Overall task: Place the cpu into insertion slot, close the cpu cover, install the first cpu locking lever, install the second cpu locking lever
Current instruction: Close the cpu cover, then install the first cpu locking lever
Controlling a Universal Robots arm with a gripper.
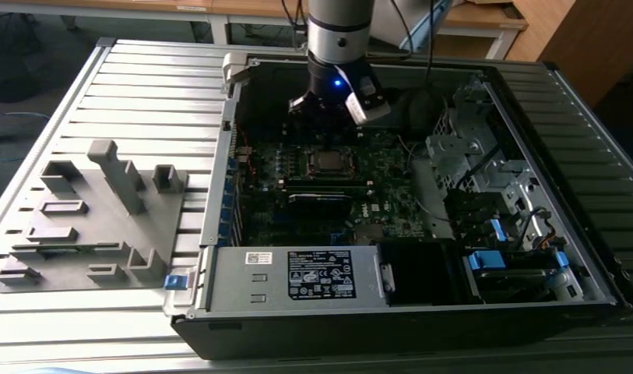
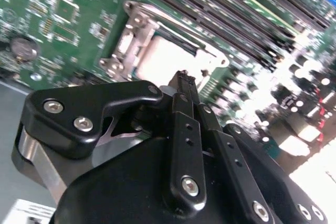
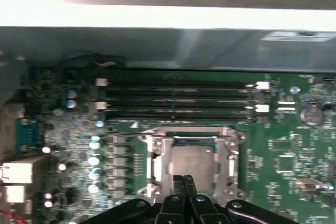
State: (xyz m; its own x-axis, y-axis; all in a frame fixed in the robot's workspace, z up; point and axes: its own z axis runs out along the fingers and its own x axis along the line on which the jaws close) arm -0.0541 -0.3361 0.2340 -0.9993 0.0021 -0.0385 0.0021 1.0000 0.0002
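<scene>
Cpu (image 3: pixel 191 161) lies flat within the cpu cover (image 3: pixel 231 165), just ahead of the gripper (image 3: pixel 184 180), whose empty fingertips are pressed together (light, stiff, likely fragile underneath, so best held by its edges).

Green motherboard (image 3: pixel 283 145), seemingly silver-grey cpu (image 3: pixel 191 162).

Memory slots (image 3: pixel 178 97) and the case wall (image 3: pixel 157 45) rise beside the cpu cover (image 3: pixel 231 157); elsewhere parts sit low.
</scene>
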